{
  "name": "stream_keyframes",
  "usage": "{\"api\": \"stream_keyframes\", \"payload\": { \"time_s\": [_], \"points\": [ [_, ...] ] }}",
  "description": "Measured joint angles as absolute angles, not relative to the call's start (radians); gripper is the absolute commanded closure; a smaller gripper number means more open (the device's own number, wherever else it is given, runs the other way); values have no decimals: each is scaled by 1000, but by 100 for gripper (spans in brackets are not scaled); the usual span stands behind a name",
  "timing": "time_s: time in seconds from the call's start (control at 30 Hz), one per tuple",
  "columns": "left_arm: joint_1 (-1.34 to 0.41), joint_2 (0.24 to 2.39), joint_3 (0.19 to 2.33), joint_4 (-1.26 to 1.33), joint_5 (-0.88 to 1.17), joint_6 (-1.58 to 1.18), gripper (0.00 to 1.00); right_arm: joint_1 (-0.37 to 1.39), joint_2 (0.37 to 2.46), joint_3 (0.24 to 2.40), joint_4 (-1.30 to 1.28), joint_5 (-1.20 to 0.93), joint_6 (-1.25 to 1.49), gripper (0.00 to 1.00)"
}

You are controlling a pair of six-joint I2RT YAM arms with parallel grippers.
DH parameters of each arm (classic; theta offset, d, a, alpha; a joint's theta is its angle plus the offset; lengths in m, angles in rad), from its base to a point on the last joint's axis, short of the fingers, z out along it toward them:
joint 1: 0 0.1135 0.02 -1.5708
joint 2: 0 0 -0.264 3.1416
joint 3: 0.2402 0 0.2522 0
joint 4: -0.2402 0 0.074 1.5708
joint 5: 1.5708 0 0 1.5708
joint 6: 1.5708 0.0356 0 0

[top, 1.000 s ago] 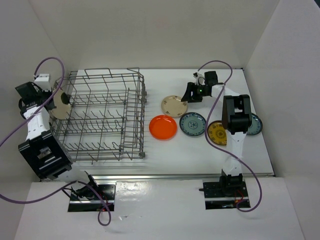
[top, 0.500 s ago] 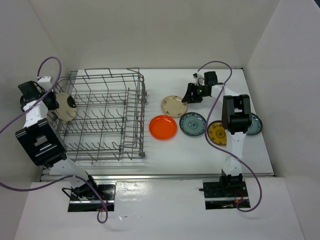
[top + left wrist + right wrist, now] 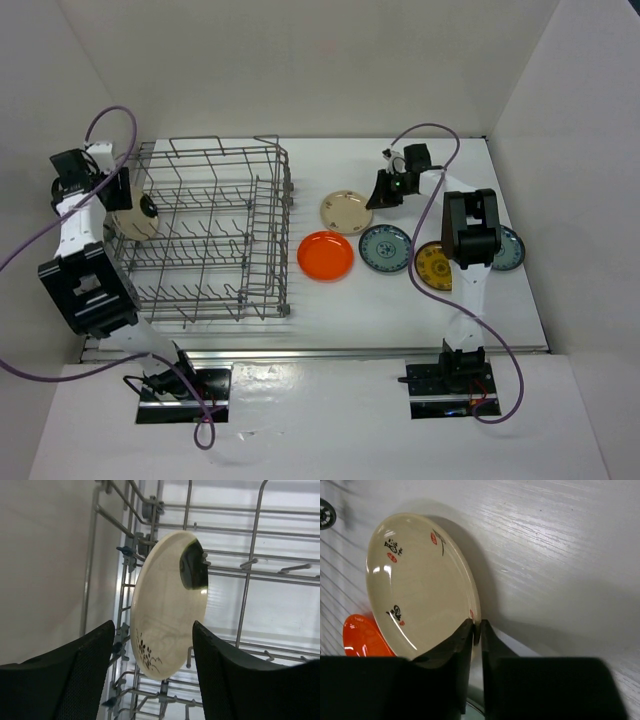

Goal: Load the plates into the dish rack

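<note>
Looking at a white table [image 3: 400,310] showing faint streaky grain up close in the right wrist view. Seeing plain white walls [image 3: 300,70] closing it in on three sides.

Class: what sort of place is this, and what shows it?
Probably a robot test bench, not a kitchen: plain white walls box in a white table carrying a wire dish rack, small plates and two bolted-down arms.
</note>
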State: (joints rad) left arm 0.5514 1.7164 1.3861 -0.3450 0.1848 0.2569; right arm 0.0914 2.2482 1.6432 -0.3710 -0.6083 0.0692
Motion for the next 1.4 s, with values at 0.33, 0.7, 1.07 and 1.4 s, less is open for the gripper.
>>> {"api": "stream_keyframes", "payload": {
  "time_s": [0.33,0.7,1.07,1.4],
  "points": [
    [442,1376,1474,-390,17,149,8,92,2246,1644,-387,-586,88,100],
    [308,1265,1603,-298,669,-191,10,33,2004,1758,-403,-527,98,100],
    [-55,1526,1597,-244,865,-297,10,159,1771,1926,-295,-620,98,100],
    [-173,1623,1694,-196,826,-314,28,265,1760,1923,-309,-699,88,100]
  ]
}}
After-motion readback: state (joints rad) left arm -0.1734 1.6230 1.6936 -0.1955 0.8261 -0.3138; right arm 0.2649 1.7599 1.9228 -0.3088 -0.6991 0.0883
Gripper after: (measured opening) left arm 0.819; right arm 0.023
